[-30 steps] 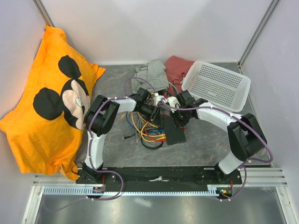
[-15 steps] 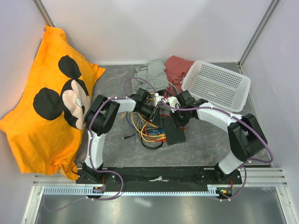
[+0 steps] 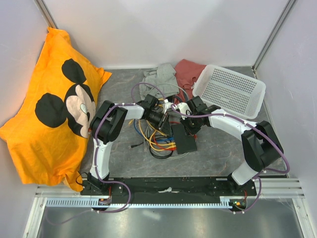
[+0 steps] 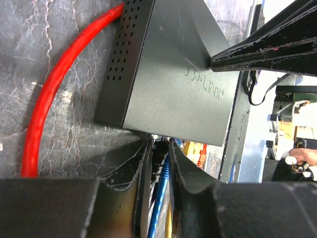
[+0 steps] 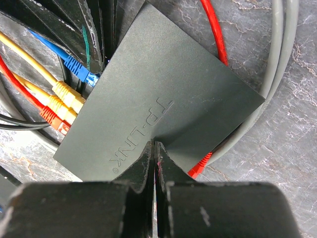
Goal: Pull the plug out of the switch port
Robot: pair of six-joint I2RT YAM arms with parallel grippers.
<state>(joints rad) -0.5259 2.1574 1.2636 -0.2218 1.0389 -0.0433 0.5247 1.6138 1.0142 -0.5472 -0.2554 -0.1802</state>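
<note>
**A:** Where does the box sit?

**B:** The black switch box [image 3: 185, 143] lies flat on the grey table [image 3: 218, 153], midway between the two arms. Its plugged edge faces the left arm.

**A:** And the switch port?

**B:** The sockets run along that edge. The switch port [image 5: 97, 74] at the end of the row holds a black plug [image 5: 81, 68]. The left gripper [image 4: 160, 148] has a finger on each side of that black plug, and the jaws are only narrowly apart. I cannot tell whether the pads actually bite on it.

**A:** What crowds it?

**B:** A blue plug and two yellow plugs [image 5: 68, 94] sit just beside the black one in the same row, then a red plug [image 5: 50, 115]. Their cables fan out together past the left fingers [image 5: 74, 29], so the neighbours are close on one side. The blue cable [image 4: 156, 213] runs back behind the jaws.

**A:** And the right arm?

**B:** The right gripper [image 5: 154, 146] has its jaws pressed together with nothing between them. Its tip rests on the box's top face near the embossed lettering.

**A:** What else is around the box?

**B:** A red cable [image 4: 49, 109] curves along the box's vented side, and a grey cable [image 5: 285, 49] loops round the far corner. Well apart from all this are a white basket [image 3: 228, 91] at the back right, a grey cloth [image 3: 159, 75] and a red cloth [image 3: 187, 68] behind the arms, and an orange Mickey cushion [image 3: 49, 84] against the left wall.
</note>
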